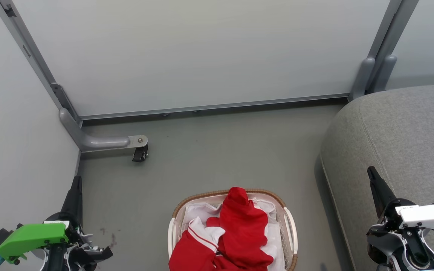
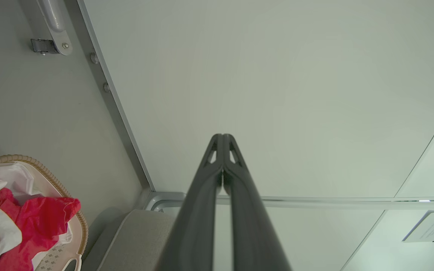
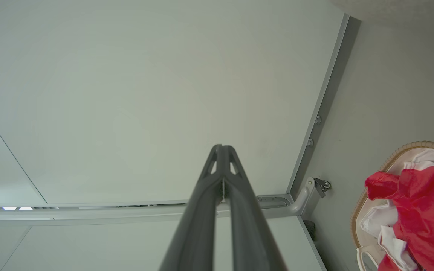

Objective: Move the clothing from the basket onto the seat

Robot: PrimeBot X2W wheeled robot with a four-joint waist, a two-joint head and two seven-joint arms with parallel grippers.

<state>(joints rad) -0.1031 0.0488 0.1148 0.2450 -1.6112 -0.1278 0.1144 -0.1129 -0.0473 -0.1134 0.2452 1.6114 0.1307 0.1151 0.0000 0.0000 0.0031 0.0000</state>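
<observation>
Soft bright red garments (image 1: pixel 239 229) lie heaped in the oval white plastic basket (image 1: pixel 187 203) with its brown woven rim, left of the grey upholstered seat (image 1: pixel 401 135). The left gripper (image 1: pixel 77 186) and right gripper (image 1: pixel 374 178) flank the basket, fingers pressed together, seemingly parked before any reach.

Clothes (image 1: pixel 245 226) are bright red, one piece with white panels and thin red stripes. Basket (image 1: pixel 291 230) is white with little punched holes and a brown woven rim. Sofa (image 1: pixel 401 131) is plain grey, floor (image 1: pixel 220 150) dull grey-green.
</observation>
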